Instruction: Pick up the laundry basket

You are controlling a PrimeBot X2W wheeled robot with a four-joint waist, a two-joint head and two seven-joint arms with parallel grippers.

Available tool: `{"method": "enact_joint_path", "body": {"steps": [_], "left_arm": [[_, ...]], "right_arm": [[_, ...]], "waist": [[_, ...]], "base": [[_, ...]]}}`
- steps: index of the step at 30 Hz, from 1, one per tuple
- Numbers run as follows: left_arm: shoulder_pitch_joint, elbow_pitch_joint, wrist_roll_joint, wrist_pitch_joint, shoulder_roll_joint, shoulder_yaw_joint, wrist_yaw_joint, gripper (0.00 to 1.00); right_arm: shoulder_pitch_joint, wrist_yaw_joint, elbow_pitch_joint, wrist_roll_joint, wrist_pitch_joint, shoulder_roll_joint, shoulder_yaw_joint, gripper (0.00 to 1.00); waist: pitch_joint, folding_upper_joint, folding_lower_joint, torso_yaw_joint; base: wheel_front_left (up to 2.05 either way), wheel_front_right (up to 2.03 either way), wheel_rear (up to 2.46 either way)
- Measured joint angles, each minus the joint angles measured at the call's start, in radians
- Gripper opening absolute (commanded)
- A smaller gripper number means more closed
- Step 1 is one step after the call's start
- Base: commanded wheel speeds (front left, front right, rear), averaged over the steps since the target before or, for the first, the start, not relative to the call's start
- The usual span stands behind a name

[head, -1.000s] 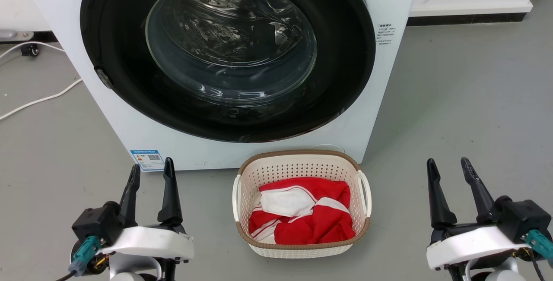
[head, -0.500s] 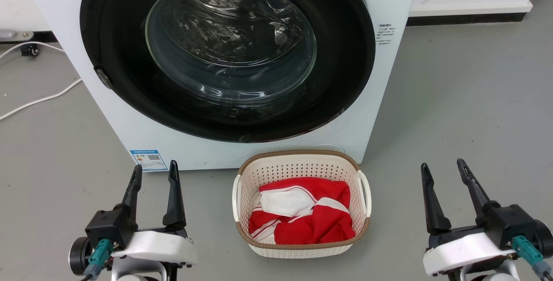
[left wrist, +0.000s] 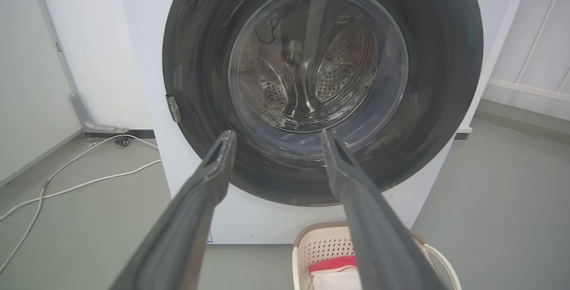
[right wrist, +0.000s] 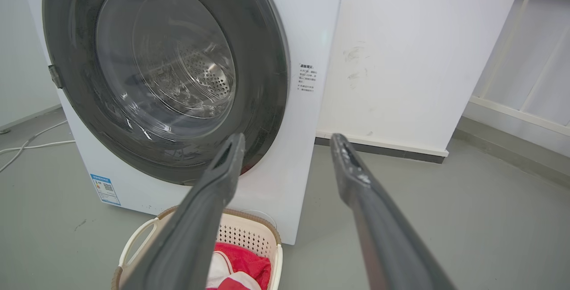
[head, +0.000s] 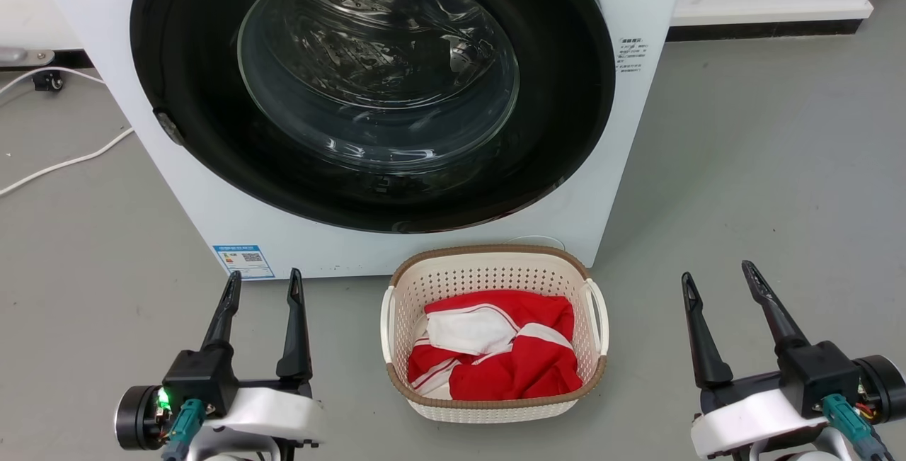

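Observation:
The laundry basket point(head: 488, 275) is cream-white and perforated with a brown rim and white side handles. It stands on the grey floor just in front of the washing machine point(head: 212, 199) and holds red and white cloth point(head: 495, 355). My left gripper point(head: 263, 285) is open to the basket's left, a clear gap away. To the basket's right my right gripper point(head: 716, 278) is also open and apart from it. The basket point(left wrist: 320, 250) sits at the bottom of the left wrist view below my left gripper point(left wrist: 275, 137). In the right wrist view the basket point(right wrist: 249, 232) lies bottom left under my right gripper point(right wrist: 287, 140).
The washing machine's round dark door point(head: 368, 86) is closed, close behind the basket. White cables point(head: 64, 160) trail over the floor at the far left. A white wall with a dark skirting point(head: 764, 29) runs at the back right, with open grey floor point(head: 764, 163) before it.
Both grippers have drawn back a little toward the bottom of the head view and rolled slightly, still open. The basket has not moved.

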Motion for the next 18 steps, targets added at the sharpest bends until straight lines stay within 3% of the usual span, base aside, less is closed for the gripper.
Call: {"method": "enact_joint_path", "body": {"steps": [18], "left_arm": [[0.003,0.008,0.04,-0.012,0.0,0.005,0.001,1.0]], "right_arm": [[0.003,0.0,-0.002,-0.005,-0.011,0.0,-0.013,1.0]], "waist": [[-0.001,0.0,0.0,-0.001]], "base": [[0.0,0.0,0.0]]}}
